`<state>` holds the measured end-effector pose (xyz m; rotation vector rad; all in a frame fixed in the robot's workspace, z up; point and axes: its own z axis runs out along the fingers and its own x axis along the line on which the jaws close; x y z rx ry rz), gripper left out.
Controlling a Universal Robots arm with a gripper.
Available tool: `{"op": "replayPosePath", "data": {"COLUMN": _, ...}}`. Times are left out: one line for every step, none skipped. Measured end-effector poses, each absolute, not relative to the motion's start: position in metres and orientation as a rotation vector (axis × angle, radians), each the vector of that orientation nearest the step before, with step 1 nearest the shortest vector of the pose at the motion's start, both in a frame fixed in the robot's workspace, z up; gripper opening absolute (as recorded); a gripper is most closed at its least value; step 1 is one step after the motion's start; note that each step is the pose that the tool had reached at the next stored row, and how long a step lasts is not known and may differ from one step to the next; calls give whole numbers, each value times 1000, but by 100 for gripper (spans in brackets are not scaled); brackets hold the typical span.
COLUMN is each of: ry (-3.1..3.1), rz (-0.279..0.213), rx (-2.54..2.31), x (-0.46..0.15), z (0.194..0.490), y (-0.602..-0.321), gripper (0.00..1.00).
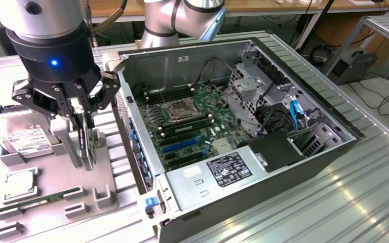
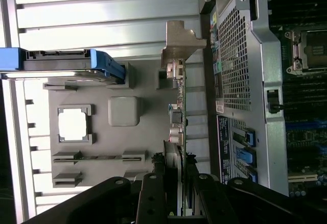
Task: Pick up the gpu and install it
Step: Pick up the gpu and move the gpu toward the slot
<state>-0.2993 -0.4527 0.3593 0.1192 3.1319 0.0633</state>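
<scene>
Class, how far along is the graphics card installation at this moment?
Done: the hand is lined up over the thin dark card with a silver bracket. In hand: that card, held on edge over the grey parts tray; it is gripped. Left: carrying it to the case and seating it; the blue slots in the open black computer case are bare.

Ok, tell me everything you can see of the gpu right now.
The gpu is a thin, flat dark card standing upright on edge over the grey tray, beside the open case. A silver metal bracket with a bent tab caps one end, and small components line its edge. The hand grips it from above, fingers on both faces. It has left its holder.
</scene>
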Motion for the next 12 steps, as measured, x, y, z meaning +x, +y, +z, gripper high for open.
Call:
{"op": "replayPosePath", "data": {"ry": 3132, "rz": 63, "rx": 119, "x": -299, "z": 359, "y": -453, "gripper": 26}}
{"op": "replayPosePath", "data": {"ry": 3132, "rz": 63, "rx": 119, "x": -299, "z": 360, "y": -453, "gripper": 26}}
{"op": "replayPosePath", "data": {"ry": 3132, "rz": 63, "rx": 119, "x": -299, "z": 360, "y": -453, "gripper": 26}}
{"op": "replayPosePath", "data": {"ry": 3132, "rz": 63, "rx": 119, "x": -299, "z": 360, "y": -453, "gripper": 26}}
{"op": "replayPosePath", "data": {"ry": 3132, "rz": 63, "rx": 119, "x": -299, "z": 361, "y": -453, "gripper": 26}}
{"op": "replayPosePath", "data": {"ry": 3132, "rz": 63, "rx": 119, "x": -299, "z": 361, "y": -453, "gripper": 26}}
{"op": "replayPosePath", "data": {"ry": 3132, "rz": 63, "rx": 119, "x": -299, "z": 361, "y": -453, "gripper": 26}}
{"op": "replayPosePath", "data": {"ry": 3132, "rz": 63, "rx": 119, "x": -299, "z": 361, "y": -453, "gripper": 26}}
{"op": "replayPosePath", "data": {"ry": 3132, "rz": 63, "rx": 119, "x": -299, "z": 361, "y": -453, "gripper": 26}}
{"op": "replayPosePath", "data": {"ry": 3132, "rz": 63, "rx": 119, "x": -299, "z": 362, "y": -453, "gripper": 26}}
{"op": "replayPosePath", "data": {"ry": 3132, "rz": 63, "rx": 119, "x": -299, "z": 362, "y": -453, "gripper": 26}}
{"op": "replayPosePath", "data": {"ry": 3132, "rz": 63, "rx": 119, "x": -299, "z": 362, "y": -453, "gripper": 26}}
